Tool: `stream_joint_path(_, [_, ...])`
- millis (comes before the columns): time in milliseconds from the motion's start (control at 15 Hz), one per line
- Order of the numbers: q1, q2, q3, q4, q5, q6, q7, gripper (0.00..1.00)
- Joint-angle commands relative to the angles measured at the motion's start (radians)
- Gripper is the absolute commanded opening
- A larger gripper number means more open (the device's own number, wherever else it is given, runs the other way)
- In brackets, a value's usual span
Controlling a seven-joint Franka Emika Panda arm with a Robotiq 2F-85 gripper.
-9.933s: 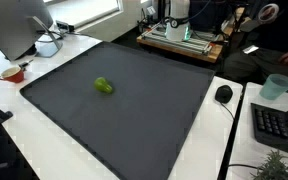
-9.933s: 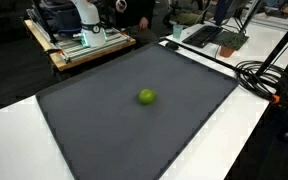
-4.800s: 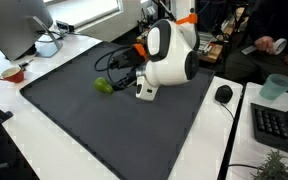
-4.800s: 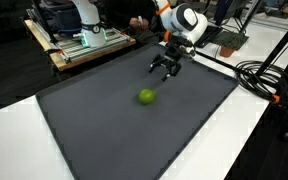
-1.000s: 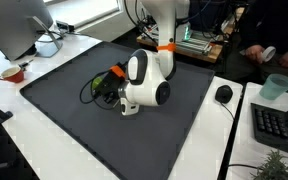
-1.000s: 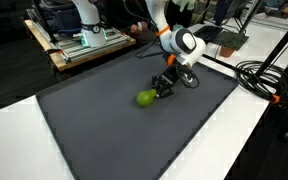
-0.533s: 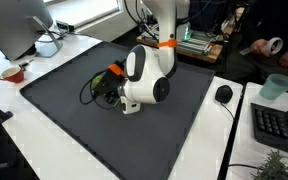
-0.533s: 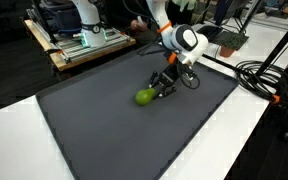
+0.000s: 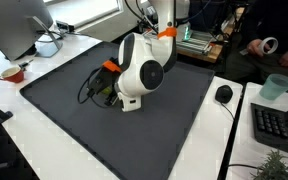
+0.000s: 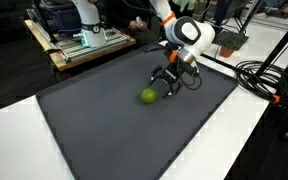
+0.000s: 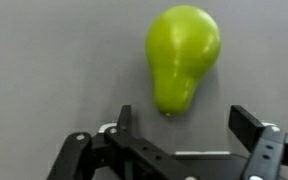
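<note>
The gripper point(image 10: 167, 82) hangs low over a big dark mat point(image 10: 104, 130). Its jaws are wide apart and hold nothing. A green pear point(image 10: 147, 96) lies on the mat just beside the fingertips, near the middle of the mat. In the wrist view the pear point(image 11: 182, 55) lies flat just past the gripper point(image 11: 184, 118). Its thin end points back at the gap between the two black fingers point(image 11: 249, 125) (they do not touch it).

In an exterior view the fat white arm point(image 9: 139, 68) stands in front, so the pear and the fingers are hard to see there.

The other things all sit off the mat, well apart from the pear. On the white table point(image 9: 54, 165) there is a black mouse point(image 9: 223, 94), a keyboard point(image 9: 279, 125), a blue-green cup point(image 9: 276, 87), and a bit of a plant point(image 9: 279, 165). At the far corner stands a small red mug point(image 9: 12, 73) near a computer screen point(image 9: 19, 25). Thick black cables point(image 10: 259, 75) lie on the table beside the mat. A wooden stand point(image 10: 79, 45) sits behind the mat.
</note>
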Motion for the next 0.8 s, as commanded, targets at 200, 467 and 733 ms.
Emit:
stream_joint_path(200, [-0.03, 0.002, -0.015, -0.007, 0.122, 0.081, -0.017, 1.0])
stream_joint_path(467, [-0.016, -0.002, -0.05, -0.018, 0.106, 0.107, 0.029, 1.0])
stream_joint_path(733, [-0.025, -0.069, -0.046, -0.097, 0.114, 0.122, 0.06, 1.0])
